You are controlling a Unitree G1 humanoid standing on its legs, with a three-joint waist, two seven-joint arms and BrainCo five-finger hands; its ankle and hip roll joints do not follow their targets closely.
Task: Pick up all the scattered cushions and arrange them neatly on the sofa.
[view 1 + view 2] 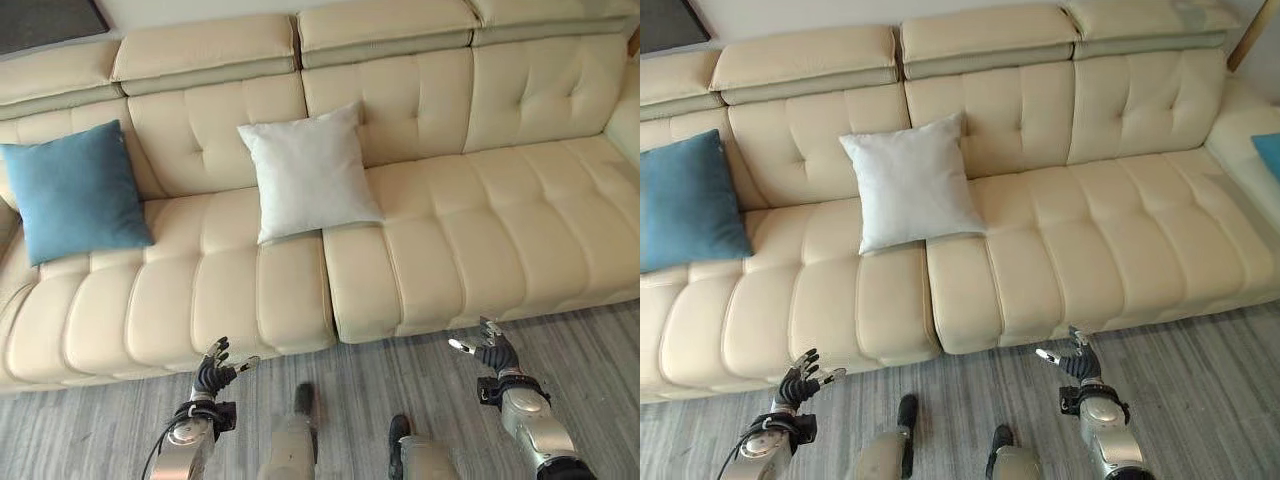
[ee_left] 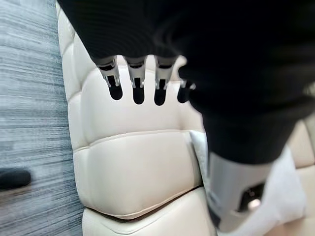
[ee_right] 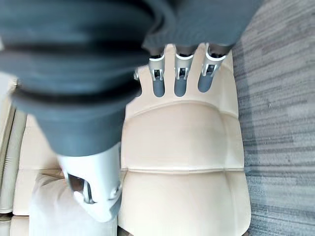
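Cushion (image 1: pixel 1268 150) in blue at sofa's (image 1: pixel 1060 250) far right end.

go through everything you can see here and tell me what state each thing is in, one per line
blue cushion: upright, leaning on the sofa back at the robot's left end
white cushion: upright, leaning on the back near the middle seam
second blue cushion: on the sofa's right end, mostly cut off
sofa: seat to the right of the white cushion bare
left hand: open, empty, over the floor
right hand: open, empty, over the floor
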